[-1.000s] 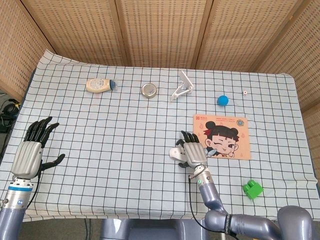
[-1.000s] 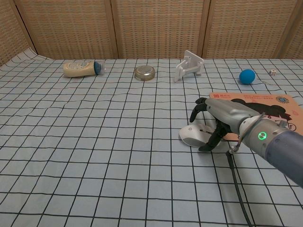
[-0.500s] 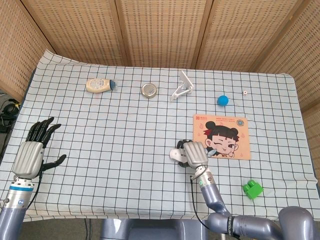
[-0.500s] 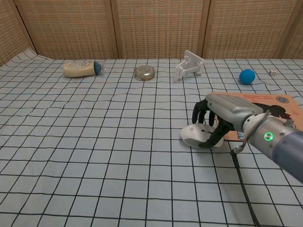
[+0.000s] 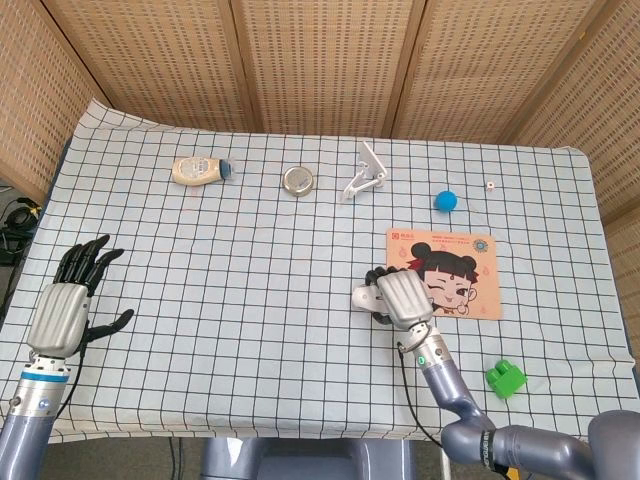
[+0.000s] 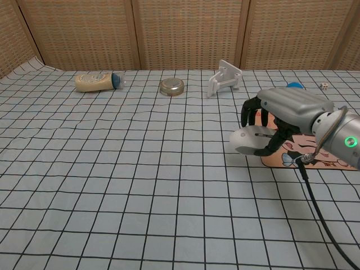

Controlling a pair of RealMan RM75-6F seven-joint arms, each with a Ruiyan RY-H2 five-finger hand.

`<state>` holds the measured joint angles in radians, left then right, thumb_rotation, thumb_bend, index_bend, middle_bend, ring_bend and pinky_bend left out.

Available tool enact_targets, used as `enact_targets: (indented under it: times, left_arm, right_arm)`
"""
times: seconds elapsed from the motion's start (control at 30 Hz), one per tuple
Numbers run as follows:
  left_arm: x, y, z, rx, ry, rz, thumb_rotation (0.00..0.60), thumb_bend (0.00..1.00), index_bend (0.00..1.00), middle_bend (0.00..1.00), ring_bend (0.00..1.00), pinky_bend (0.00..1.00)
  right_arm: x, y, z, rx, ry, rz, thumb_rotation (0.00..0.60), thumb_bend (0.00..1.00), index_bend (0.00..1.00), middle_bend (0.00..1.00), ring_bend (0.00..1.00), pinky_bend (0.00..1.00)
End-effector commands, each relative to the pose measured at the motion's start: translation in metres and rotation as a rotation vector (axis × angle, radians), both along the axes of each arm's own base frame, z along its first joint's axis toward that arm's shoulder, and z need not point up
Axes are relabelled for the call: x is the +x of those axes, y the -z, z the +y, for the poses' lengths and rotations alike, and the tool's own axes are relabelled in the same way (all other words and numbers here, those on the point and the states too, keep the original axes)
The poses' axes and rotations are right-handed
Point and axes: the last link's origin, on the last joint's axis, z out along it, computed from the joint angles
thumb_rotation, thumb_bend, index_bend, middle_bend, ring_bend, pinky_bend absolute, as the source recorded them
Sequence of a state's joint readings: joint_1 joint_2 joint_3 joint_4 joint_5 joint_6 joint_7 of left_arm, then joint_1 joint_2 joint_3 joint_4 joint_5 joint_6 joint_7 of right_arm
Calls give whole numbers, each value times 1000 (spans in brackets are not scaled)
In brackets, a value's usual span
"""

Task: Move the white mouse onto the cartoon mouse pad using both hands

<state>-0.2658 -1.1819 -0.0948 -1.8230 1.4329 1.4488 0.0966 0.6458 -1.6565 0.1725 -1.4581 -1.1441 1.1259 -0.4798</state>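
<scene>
Now the right hand [image 6: 287, 115] arches palm-down over the white mouse [image 6: 251, 140], fingers curled around it, holding it off the checked tablecloth [image 5: 220, 280] at the cartoon mouse pad's [image 5: 470, 275] left edge. Left hand [image 5: 62, 305] hovers near the table's left edge, fingers spread, holding nothing. Along the far edge: a lying bottle [image 5: 201, 170], round tin [image 5: 298, 179], white bracket [image 5: 364, 172], blue ball [image 5: 446, 200], small die [image 5: 490, 185]. Green block [image 5: 506, 378] sits front right. Pad writing is too small to read.
</scene>
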Motion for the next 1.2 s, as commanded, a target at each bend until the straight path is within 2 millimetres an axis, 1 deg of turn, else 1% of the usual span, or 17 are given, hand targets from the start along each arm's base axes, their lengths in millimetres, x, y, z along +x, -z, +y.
enact_targets:
  times: [0.03,0.23,0.43,0.5,0.57,0.67,0.83,0.97,1.13,1.2]
  left_arm:
    - [0,0,0,-1,0,0,600,229,145,0,0,0]
    - [2,4,-1,-10,5,11,600,229,145,0,0,0]
    - [3,7,-2,-14,6,23,600,228,145,0,0,0]
    - [3,10,-3,-23,8,36,600,228,145,0,0,0]
    - [3,14,-3,-28,8,47,600,229,145,0,0,0]
    - [3,18,-3,-37,6,59,600,229,145,0,0,0]
    - [3,22,-3,-43,5,73,600,229,145,0,0,0]
    - [4,24,-2,-40,7,78,600,228,146,0,0,0]
    - [4,24,-3,-36,8,78,600,228,145,0,0,0]
    - [4,25,-3,-37,12,76,600,229,145,0,0,0]
  right_arm:
    - [-14,-18,-13,-8,-63,98,600,392,642,511,501,589]
    - [-45,-54,-34,-3,-171,320,600,393,651,514,501,589]
    - [-57,-71,-43,19,-220,411,600,399,660,517,501,588]
    - [-65,-84,-48,34,-249,482,600,401,664,518,502,588]
    - [-68,-92,-49,61,-277,511,600,401,666,518,502,588]
    - [-70,-96,-48,91,-329,539,600,401,671,519,502,588]
    - [-74,-95,-48,124,-386,590,600,402,673,519,502,588]
    - [-81,-90,-46,173,-425,645,600,403,673,519,502,588]
    - [-80,-84,-44,184,-485,647,600,403,674,519,501,588]
    - [-80,-81,-45,195,-537,696,600,402,676,519,501,587]
